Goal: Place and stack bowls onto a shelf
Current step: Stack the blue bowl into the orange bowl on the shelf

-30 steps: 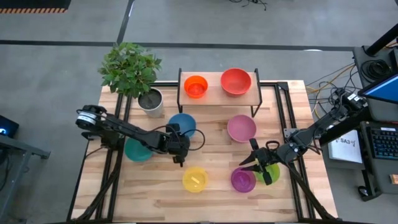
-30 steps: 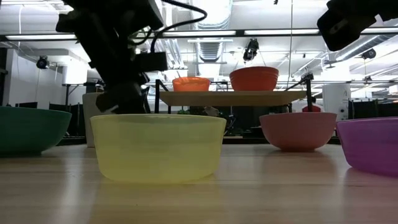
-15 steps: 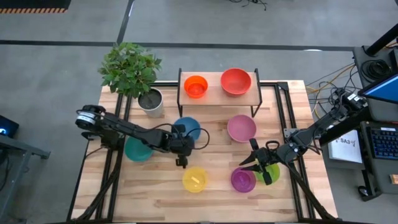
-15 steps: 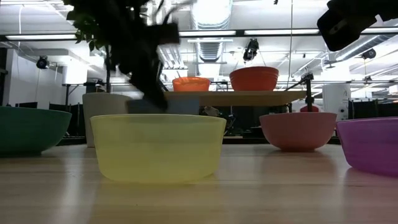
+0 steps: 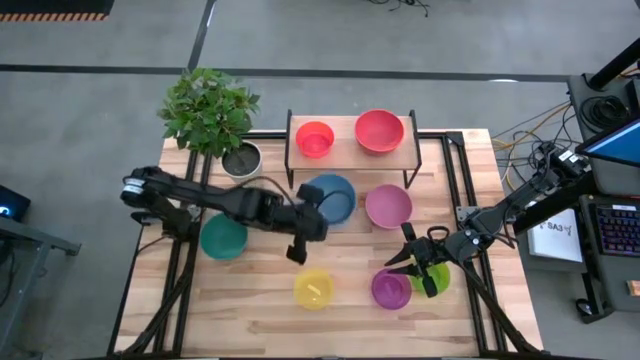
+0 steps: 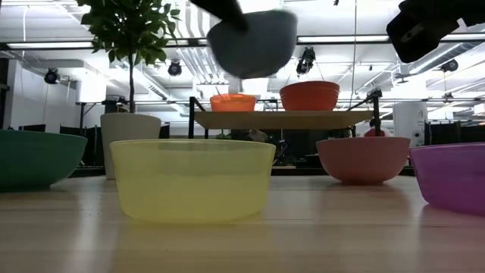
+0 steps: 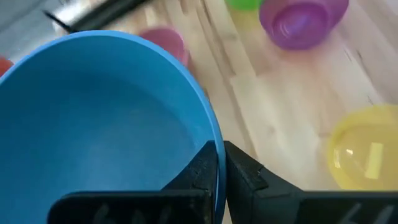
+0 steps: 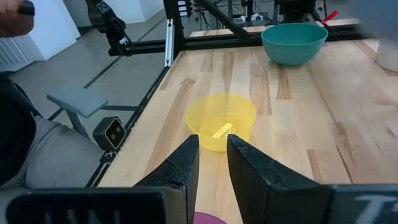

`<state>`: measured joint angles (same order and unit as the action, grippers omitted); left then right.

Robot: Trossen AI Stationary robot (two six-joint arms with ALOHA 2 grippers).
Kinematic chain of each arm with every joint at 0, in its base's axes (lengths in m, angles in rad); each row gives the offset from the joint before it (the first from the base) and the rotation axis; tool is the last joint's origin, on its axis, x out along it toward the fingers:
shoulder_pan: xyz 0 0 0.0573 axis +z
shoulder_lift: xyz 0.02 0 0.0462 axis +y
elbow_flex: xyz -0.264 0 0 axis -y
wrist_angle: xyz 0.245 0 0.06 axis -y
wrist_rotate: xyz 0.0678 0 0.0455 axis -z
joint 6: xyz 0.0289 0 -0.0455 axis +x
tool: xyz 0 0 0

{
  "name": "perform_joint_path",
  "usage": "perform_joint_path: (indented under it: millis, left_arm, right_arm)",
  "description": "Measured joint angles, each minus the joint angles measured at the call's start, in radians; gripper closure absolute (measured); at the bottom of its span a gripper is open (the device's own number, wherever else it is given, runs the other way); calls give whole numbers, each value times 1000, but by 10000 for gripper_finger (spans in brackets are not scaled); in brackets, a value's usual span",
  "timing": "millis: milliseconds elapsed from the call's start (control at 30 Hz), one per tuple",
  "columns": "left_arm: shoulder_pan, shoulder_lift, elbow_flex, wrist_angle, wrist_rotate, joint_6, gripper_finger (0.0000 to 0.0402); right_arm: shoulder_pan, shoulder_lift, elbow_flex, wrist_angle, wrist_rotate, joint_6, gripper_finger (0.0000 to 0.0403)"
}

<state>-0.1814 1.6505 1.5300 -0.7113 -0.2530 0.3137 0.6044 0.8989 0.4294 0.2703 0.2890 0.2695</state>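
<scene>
My left gripper is shut on a blue bowl, which hangs in the air in front of the shelf; the low view shows the bowl higher than the shelf top. An orange bowl and a red bowl stand on the shelf. Pink, teal, yellow, purple and green bowls stand on the table. My right gripper hovers at the purple and green bowls, its fingers a narrow gap apart, open. My left gripper pinches the blue bowl's rim on the bowl's near left side, with one finger inside the bowl and the other outside. The fingers come from above, slanting in from the table's left. The bowl is lifted clear, its mouth up.
A white plant pot with a leafy plant stands at the far left, beside the shelf. Black frame rails run along both table sides. A person's arm shows beyond the table in the right wrist view.
My left gripper has shut on the blue bowl's rim. It has then risen and gone toward the table's right, toward the shelf. The bowl has been lifted clear of the table, from beside the teal bowl to above shelf height.
</scene>
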Motion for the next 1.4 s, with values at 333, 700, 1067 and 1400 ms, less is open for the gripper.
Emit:
perform_joint_path:
  millis: [333, 700, 1067, 1400]
  left_arm:
    - [184, 49, 174, 13, 107, 216, 401]
    - [366, 302, 554, -133, 245, 368, 401]
    - [426, 468, 820, -160, 295, 415, 402]
    - [471, 499, 804, -95, 298, 400, 402]
  right_arm:
    - [0, 0, 0, 1, 0, 0, 330]
    - [0, 0, 0, -3, 0, 0, 330]
    - [0, 0, 0, -4, 0, 0, 330]
    - [0, 0, -2, -4, 0, -8, 330]
